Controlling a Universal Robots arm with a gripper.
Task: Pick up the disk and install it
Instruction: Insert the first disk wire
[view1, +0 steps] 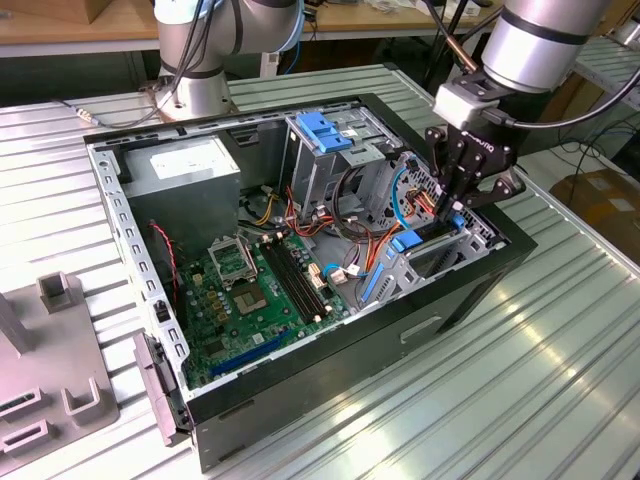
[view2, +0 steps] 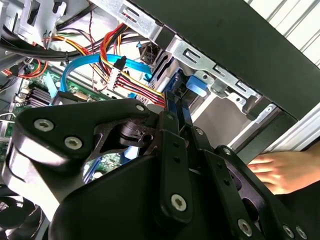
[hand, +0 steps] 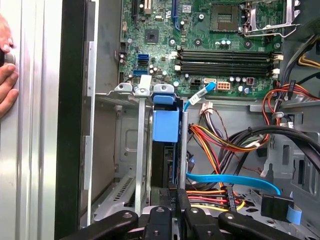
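The disk stands on edge in a metal bay slot at the front of the open computer case. Its light-blue carrier rail and dark edge show in the first wrist view. In the exterior view the disk sits at the case's right end, under my gripper. My gripper reaches down into the bay, with its narrow black fingers closed on the disk's blue-railed edge. Most of the disk's flat face is hidden by the bay walls.
The green motherboard lies in the case floor, with a grey power-supply box at the back. A blue bracket tops the drive cage. Coloured cables crowd beside the bay. A person's hand rests outside the case wall.
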